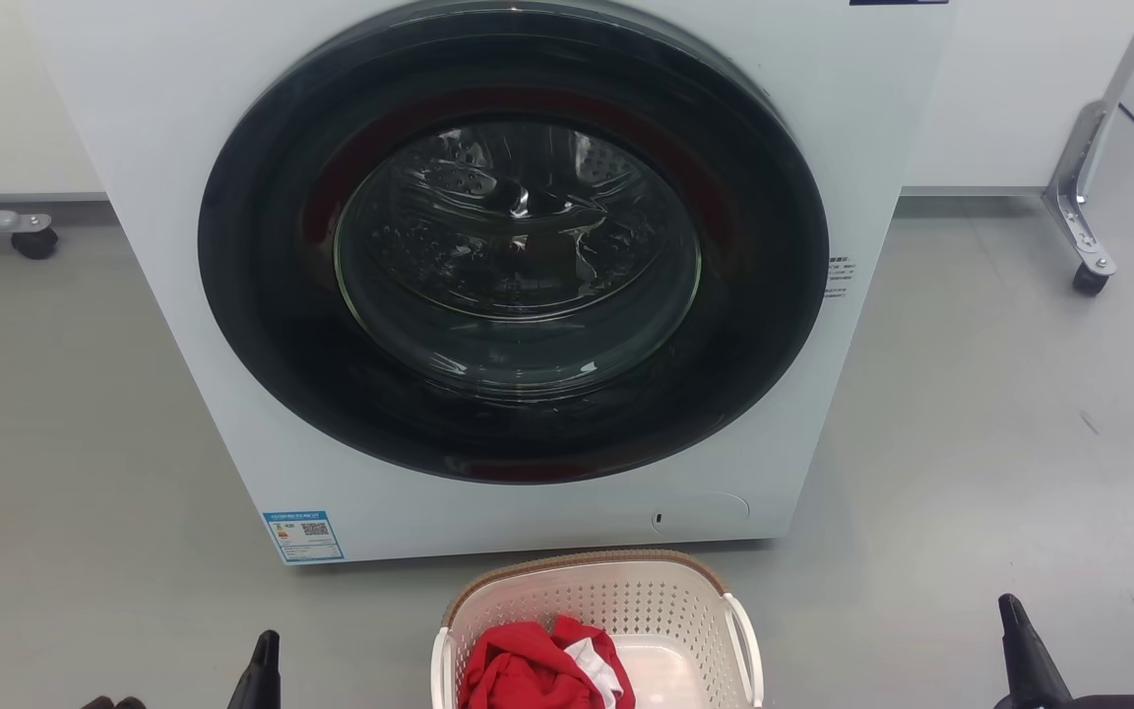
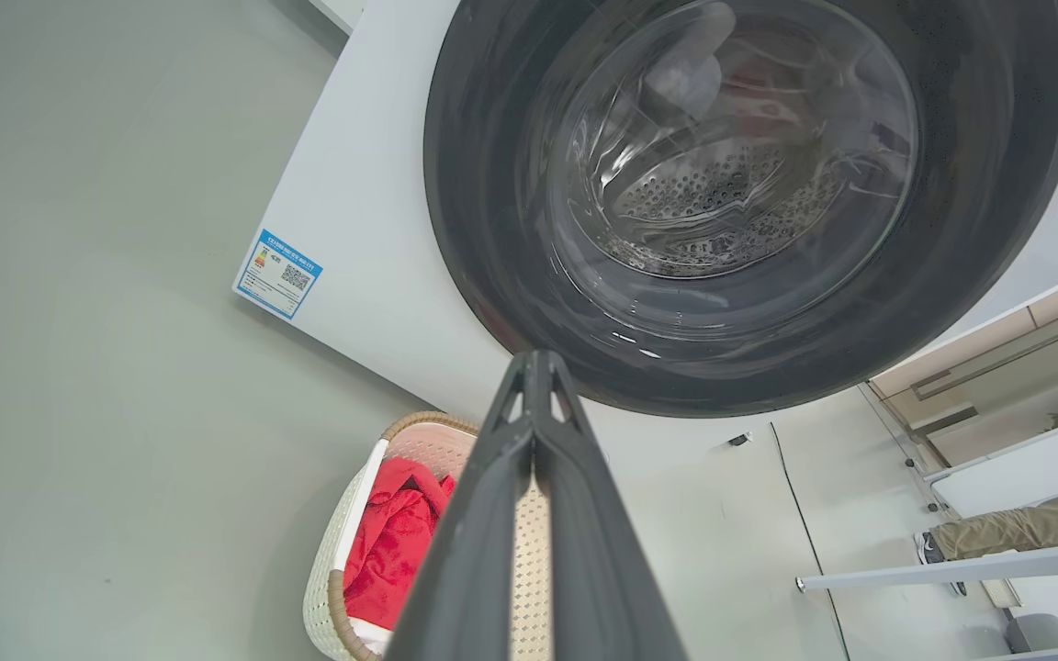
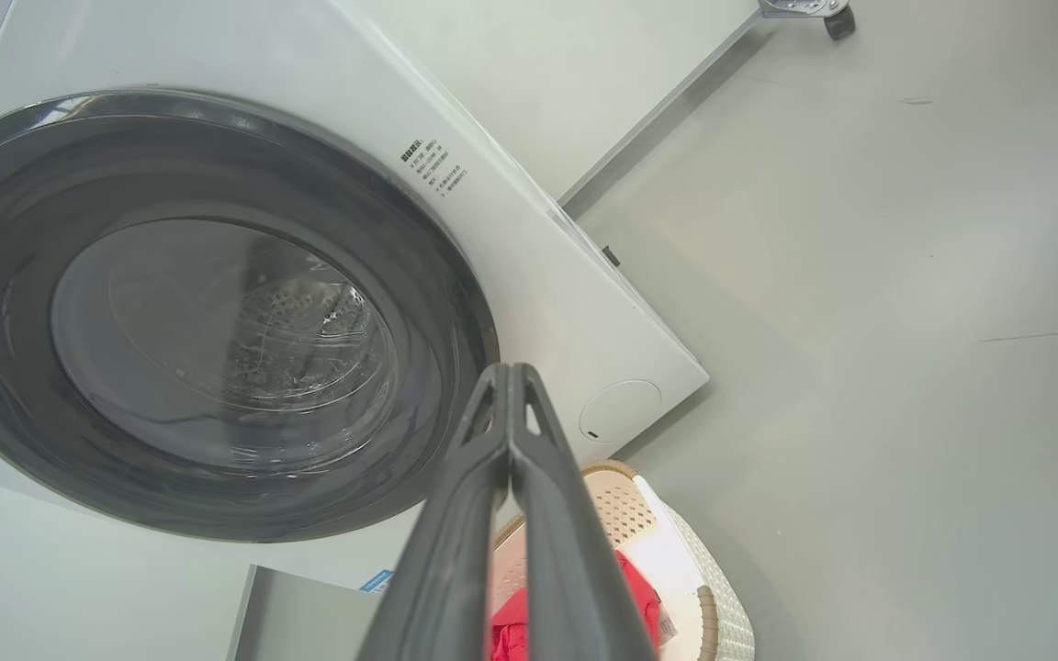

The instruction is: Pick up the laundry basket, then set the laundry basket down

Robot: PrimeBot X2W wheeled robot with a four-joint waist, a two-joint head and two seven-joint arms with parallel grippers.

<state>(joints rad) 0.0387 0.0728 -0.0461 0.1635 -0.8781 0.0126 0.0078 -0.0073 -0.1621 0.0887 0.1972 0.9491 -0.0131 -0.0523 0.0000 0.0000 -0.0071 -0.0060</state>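
Grey floor (image 1: 971, 443) bears the laundry basket (image 1: 626, 601); left hand (image 2: 536, 363) and right hand (image 3: 511, 372) hover closed, holding nothing.

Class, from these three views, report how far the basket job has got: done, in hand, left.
Nothing looks done: the laundry basket sits on the floor before the washer, red clothes inside. In hand: nothing; the left gripper and right gripper are shut, clear of it. Left: grasp, lift, set down.
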